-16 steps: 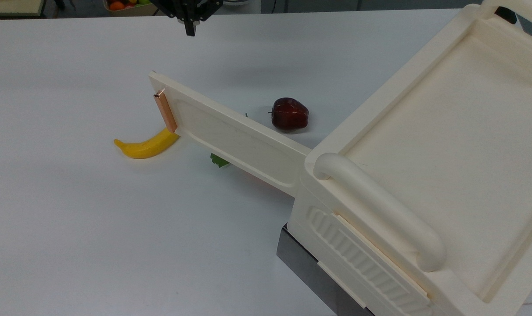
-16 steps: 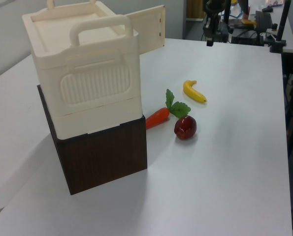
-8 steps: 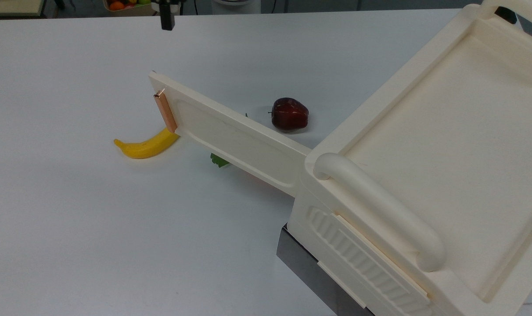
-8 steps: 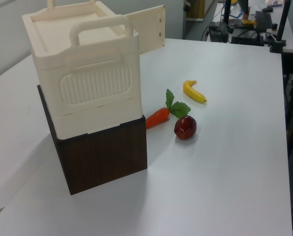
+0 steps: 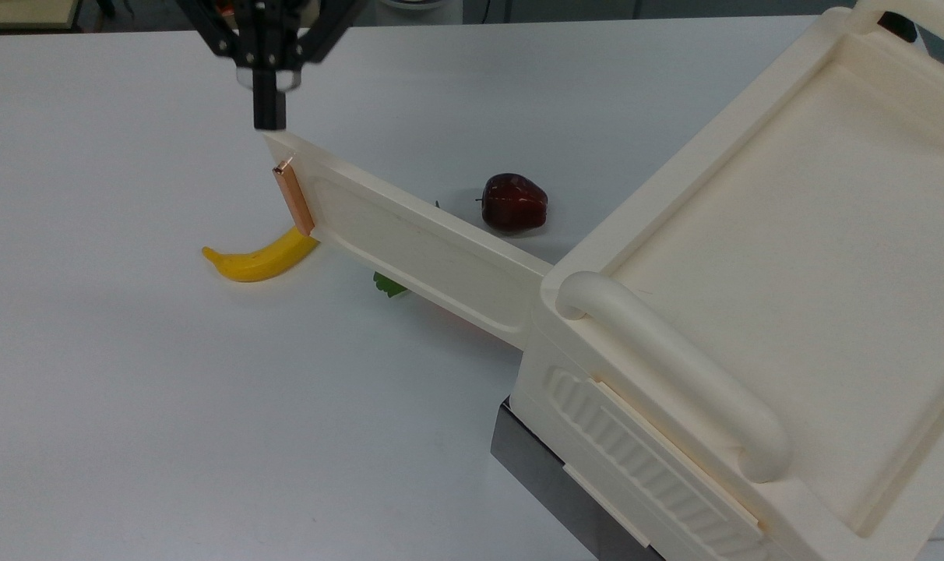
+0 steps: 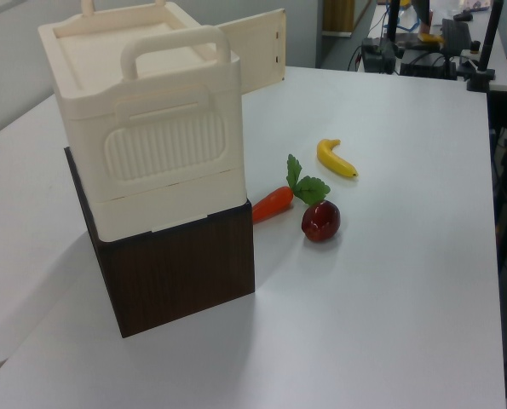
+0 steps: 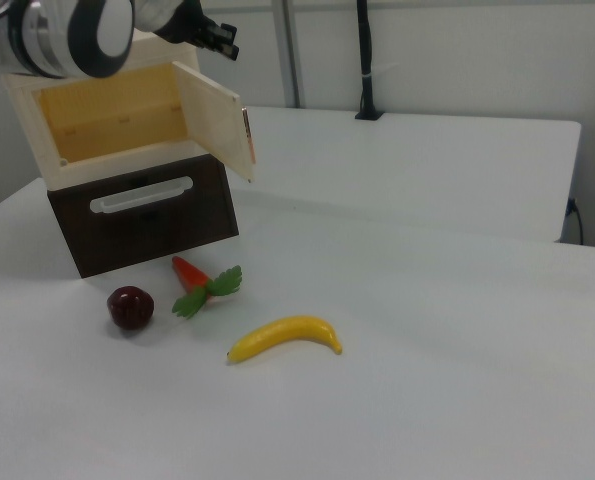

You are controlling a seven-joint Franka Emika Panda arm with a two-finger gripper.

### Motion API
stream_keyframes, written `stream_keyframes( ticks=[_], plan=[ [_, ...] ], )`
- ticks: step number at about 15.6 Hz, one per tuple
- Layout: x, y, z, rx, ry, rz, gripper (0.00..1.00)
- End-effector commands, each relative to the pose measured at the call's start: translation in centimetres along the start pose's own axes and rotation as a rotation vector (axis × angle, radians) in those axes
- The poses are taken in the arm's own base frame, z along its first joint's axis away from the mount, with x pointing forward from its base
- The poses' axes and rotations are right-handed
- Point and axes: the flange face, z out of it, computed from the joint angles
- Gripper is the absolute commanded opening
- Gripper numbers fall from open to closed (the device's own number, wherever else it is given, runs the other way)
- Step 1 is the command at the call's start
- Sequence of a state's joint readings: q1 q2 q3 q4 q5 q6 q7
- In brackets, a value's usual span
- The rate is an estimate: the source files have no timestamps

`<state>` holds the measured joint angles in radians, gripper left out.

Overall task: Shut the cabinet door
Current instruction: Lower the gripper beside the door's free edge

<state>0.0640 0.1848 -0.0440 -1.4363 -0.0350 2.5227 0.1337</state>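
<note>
Standing ajar, the long cream-white recessed plastic cabinet door (image 5: 417, 249) with its copper strip handle (image 5: 294, 201) is seen centre-left in the top view, hinged to the ribbed cream plastic cabinet (image 5: 752, 312); the black gripper (image 5: 269, 118), shut, is poised at its free corner.

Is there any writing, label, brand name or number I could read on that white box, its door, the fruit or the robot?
None can be read: the cabinet, the cabinet door, the banana, the apple, the carrot and the gripper carry no legible text.
</note>
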Motion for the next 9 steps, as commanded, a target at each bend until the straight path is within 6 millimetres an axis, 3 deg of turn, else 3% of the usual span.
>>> stream_keyframes(
  ticks=[1, 4, 9],
  plan=[
    [-0.5, -1.9, 3.1, 0.031, 0.048, 0.014, 0.0],
    [-1.3, -3.0, 4.3, 0.04, 0.029, 0.08, 0.0],
    [-1.8, -4.7, 3.6, 0.055, -0.01, 0.129, 0.0]
  ],
)
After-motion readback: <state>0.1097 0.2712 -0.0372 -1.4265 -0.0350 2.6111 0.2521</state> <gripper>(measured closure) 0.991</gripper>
